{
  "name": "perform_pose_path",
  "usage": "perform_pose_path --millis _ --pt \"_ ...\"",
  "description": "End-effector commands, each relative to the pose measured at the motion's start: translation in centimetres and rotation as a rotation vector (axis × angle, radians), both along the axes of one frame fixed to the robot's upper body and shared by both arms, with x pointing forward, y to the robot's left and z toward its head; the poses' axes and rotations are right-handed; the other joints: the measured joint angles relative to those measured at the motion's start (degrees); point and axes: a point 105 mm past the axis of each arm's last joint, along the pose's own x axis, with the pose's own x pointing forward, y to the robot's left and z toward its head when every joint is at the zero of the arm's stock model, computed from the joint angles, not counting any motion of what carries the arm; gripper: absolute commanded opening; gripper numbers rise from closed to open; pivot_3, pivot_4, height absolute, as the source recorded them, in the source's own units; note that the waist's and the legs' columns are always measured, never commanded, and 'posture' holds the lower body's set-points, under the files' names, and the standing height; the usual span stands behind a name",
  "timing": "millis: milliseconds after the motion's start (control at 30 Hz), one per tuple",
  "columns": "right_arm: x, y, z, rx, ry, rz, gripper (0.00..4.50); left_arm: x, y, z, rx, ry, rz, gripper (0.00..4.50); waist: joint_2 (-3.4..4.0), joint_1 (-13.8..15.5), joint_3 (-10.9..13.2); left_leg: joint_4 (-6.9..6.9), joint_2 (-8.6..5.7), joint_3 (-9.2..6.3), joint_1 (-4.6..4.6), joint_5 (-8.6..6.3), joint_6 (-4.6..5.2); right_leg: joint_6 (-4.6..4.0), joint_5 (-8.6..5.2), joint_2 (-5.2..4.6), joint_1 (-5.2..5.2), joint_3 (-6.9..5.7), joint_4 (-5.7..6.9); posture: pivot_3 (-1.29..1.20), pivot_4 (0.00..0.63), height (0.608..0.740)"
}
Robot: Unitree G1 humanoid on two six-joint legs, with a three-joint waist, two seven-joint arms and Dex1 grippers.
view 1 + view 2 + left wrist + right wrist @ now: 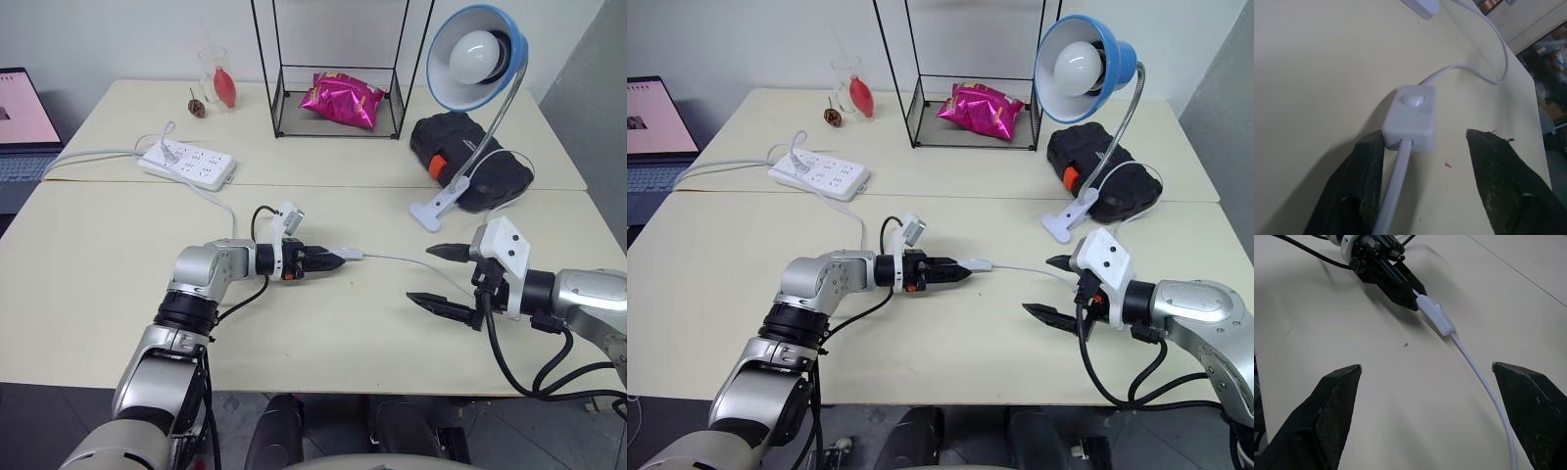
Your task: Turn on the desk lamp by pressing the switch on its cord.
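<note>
We see a pale cream desk (118, 294), made of two tops pushed together w/ a seam running across, set against a white wall. At the far left edge sits an open laptop (24, 127) w/ a pinkish screen.

Containers: a black wire-frame rack (338, 73) stands at the back, and inside it on the bottom tray lies a shiny pink snack bag (343, 98). Left of the rack is a clear glass cup (217, 78) holding something red; a small brown item lies just beside it. A black case (470, 157) w/ an orange latch rests at the back right.

A white power strip (188, 164) lies back left, its thicker cable trailing off to the left.

The desk lamp (477, 59), blue shade, white bulb, unlit, stands on a silver gooseneck w/ its white clip base on the desk just beside the black case.

The cord (1484, 382) runs across the desk mid-front. The switch (1411, 116) lies flat on the desk between the two arms. The left gripper (338, 259) is at the switch's near end, fingers closing round the cord where it enters the switch; one finger touches the switch body, the other is apart, so we can't tell a firm grip yet. The right gripper (443, 277) hovers well to the right, jaws wide open, holding nothing.
</note>
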Motion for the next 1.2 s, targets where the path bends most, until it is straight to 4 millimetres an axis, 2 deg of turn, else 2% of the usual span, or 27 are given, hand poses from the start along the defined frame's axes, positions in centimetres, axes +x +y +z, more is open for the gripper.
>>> perform_pose_path --millis 33,100,300,533,667,767,833,1000,1200 --pt "-0.1 0.3 1.0 -0.004 -0.052 0.016 4.50 0.4 -0.2 1.2 -0.008 -0.052 -0.009 1.50 0.00 0.00 0.00 0.00 0.00 0.00 0.00 0.00 0.00 0.00 0.00 0.00 0.00 0.00 0.00 0.00 0.150 0.740" --pt "-0.1 0.3 1.0 -0.003 -0.052 0.015 4.50 0.5 -0.2 1.2 -0.004 -0.064 -0.009 1.08 0.00 0.00 0.00 0.00 0.00 0.00 0.00 0.00 0.00 0.00 0.00 0.00 0.00 0.00 0.00 0.00 0.150 0.740" --pt "0.0 0.3 0.9 0.007 -0.053 0.007 4.50 0.4 -0.5 1.6 0.014 -0.168 -0.031 1.08 0.00 0.01 0.00 0.00 0.00 0.00 0.00 0.00 0.00 0.00 0.00 0.00 0.00 0.00 0.00 0.00 0.150 0.740" --pt "-0.2 0.4 0.9 0.121 -0.023 -0.048 4.50 0.3 -1.7 4.1 0.046 -0.555 -0.041 1.08 -0.01 0.11 0.00 -0.01 0.02 0.00 -0.03 0.00 0.00 -0.01 0.01 -0.02 0.00 0.02 -0.03 0.00 0.150 0.740" --pt "-1.1 1.4 0.8 0.335 0.032 -0.081 4.50 -0.1 -2.2 5.2 0.080 -0.815 -0.046 1.08 -0.01 0.21 -0.01 -0.01 0.02 -0.02 -0.02 0.00 0.00 -0.02 0.01 -0.03 0.00 0.02 -0.02 0.00 0.150 0.740" --pt "-1.7 2.4 0.0 0.489 0.114 -0.136 4.50 -0.5 -2.6 5.8 0.062 -0.920 -0.019 1.08 -0.02 0.18 -0.02 -0.02 0.02 0.01 -0.02 0.00 0.00 -0.02 0.01 -0.03 0.00 0.05 -0.01 0.00 0.150 0.740" --pt "-1.2 3.1 -0.5 0.611 0.159 -0.204 4.50 -0.7 -2.7 6.1 0.047 -0.967 0.004 1.08 -0.02 0.18 -0.02 0.00 0.01 0.00 -0.02 0.00 0.00 -0.01 0.01 -0.03 0.01 0.05 -0.01 0.00 0.150 0.740" --pt "0.5 4.6 -2.5 0.871 0.401 -0.386 4.50 -0.7 -2.6 6.4 0.022 -0.995 0.069 1.08 0.00 -0.05 -0.06 -0.01 0.07 0.01 0.07 0.01 0.02 0.02 0.02 0.04 0.03 0.08 0.04 0.00 0.150 0.740" --pt "2.5 5.8 -1.7 1.146 0.505 -0.475 4.50 -0.9 -2.1 7.0 -0.022 -0.972 0.109 1.08 0.02 -0.08 -0.07 -0.04 0.06 0.01 -0.01 0.01 0.02 0.00 0.02 0.06 -0.04 0.07 0.02 0.00 0.150 0.740"
